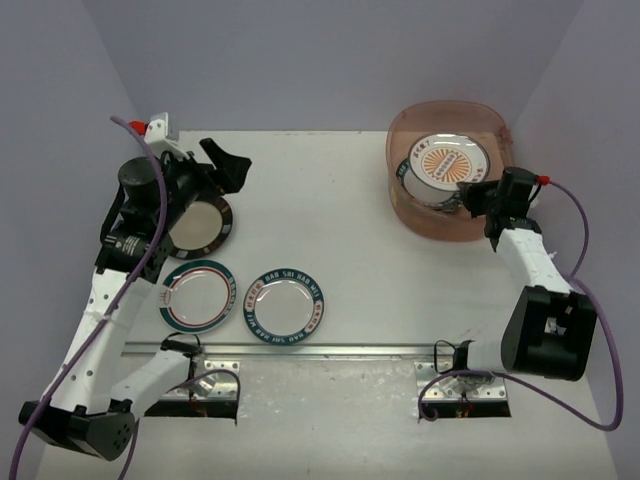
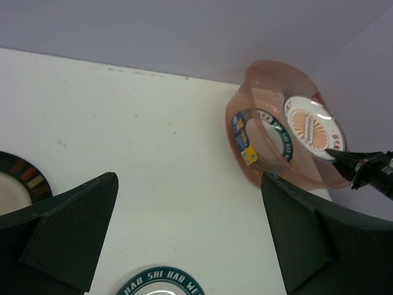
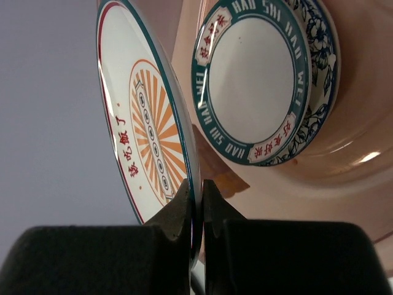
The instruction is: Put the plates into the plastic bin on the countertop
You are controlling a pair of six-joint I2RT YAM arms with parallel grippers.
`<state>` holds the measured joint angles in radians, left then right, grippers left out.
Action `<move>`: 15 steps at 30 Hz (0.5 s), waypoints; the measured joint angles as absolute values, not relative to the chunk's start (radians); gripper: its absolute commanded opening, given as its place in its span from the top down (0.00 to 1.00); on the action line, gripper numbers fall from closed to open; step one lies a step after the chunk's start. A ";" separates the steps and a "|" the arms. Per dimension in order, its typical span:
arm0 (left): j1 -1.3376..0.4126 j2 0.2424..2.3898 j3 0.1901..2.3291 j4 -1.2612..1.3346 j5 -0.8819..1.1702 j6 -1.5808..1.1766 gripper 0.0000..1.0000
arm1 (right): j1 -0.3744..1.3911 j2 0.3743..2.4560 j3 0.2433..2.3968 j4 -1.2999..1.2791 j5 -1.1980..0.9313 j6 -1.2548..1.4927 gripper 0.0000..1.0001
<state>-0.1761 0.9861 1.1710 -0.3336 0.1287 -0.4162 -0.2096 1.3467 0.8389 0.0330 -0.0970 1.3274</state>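
Observation:
My right gripper (image 1: 472, 192) is shut on the rim of the orange sunburst plate (image 1: 447, 163) and holds it over the plastic bin (image 1: 400, 145). In the right wrist view the fingertips (image 3: 184, 198) pinch that plate (image 3: 144, 129); below it in the bin lie a green-rimmed plate (image 3: 252, 80) on a blue floral plate (image 3: 319, 92). My left gripper (image 1: 222, 165) is open and empty, high above the black-rimmed plate (image 1: 200, 228). A red-teal plate (image 1: 197, 295) and a green-and-red rimmed plate (image 1: 285, 305) lie on the countertop (image 1: 330, 220).
The metal rail (image 1: 330, 350) runs along the countertop's front edge. Grey walls close in the back and both sides. The bin also shows in the left wrist view (image 2: 245, 132), far right.

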 measured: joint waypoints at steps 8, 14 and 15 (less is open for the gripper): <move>-0.176 1.019 0.971 -0.392 0.170 -0.350 0.00 | -0.103 1.488 0.865 0.058 0.215 1.484 1.00; -0.176 1.026 0.898 -0.438 0.200 -0.329 0.00 | -0.006 1.551 0.946 0.071 0.342 1.504 0.89; -0.176 1.021 0.898 -0.434 0.203 -0.325 0.00 | -0.004 1.572 0.963 0.072 0.345 1.504 0.86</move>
<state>-0.1761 1.0206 0.8980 -0.4344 0.2031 -0.3253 -0.0038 1.5724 0.9627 0.0724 0.3447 1.5040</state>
